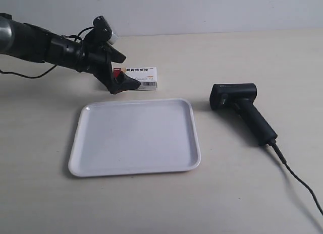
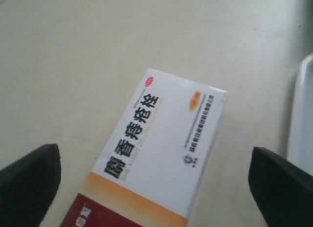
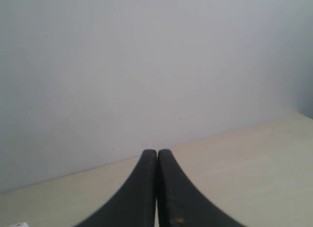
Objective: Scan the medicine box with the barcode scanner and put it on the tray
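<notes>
Pale beige table (image 1: pixel 242 193) runs back to a plain grey wall. On it lies a white tray (image 1: pixel 81 166), and just behind its far edge the medicine box (image 1: pixel 144 77) rests flat. The left gripper (image 1: pixel 118 82) is down over the box's red end; in the left wrist view its fingers (image 2: pixel 29 180) stand wide apart on either side of the box (image 2: pixel 166 153), not touching it. Well to the tray's other side lies the black barcode scanner (image 1: pixel 242 108), cable trailing. The right gripper (image 3: pixel 157 188) has its fingers pressed together, holding nothing.
</notes>
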Tool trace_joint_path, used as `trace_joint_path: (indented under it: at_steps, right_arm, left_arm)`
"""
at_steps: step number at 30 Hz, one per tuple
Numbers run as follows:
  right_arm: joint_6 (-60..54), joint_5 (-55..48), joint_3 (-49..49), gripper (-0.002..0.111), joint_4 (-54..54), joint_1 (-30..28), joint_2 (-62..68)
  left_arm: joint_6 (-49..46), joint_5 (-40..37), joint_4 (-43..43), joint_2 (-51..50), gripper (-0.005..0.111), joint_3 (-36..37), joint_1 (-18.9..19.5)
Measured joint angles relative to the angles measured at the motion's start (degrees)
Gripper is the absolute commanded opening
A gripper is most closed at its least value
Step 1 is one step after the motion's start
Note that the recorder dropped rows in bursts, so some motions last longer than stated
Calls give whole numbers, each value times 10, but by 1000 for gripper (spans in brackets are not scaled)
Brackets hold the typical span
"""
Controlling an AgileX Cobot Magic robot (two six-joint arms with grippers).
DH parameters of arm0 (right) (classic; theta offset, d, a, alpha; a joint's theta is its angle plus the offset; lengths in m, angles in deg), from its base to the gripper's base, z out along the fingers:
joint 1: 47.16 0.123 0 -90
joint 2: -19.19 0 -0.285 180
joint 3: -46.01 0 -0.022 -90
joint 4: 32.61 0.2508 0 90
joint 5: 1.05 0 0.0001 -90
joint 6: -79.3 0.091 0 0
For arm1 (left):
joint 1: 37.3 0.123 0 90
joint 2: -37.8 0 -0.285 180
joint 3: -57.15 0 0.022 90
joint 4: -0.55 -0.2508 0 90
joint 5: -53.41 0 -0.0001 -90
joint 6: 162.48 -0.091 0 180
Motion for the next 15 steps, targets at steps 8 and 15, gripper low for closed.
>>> trace_joint_path:
  at_steps: [8, 15]
  right_arm:
    - [0, 0, 0, 0, 0, 0, 0]
    - [0, 17, 0, 0, -21, 0, 8]
  left_arm:
    - [-5, -8, -8, -48, 36, -41, 0]
    - [17, -57, -54, 4, 0, -41, 0]
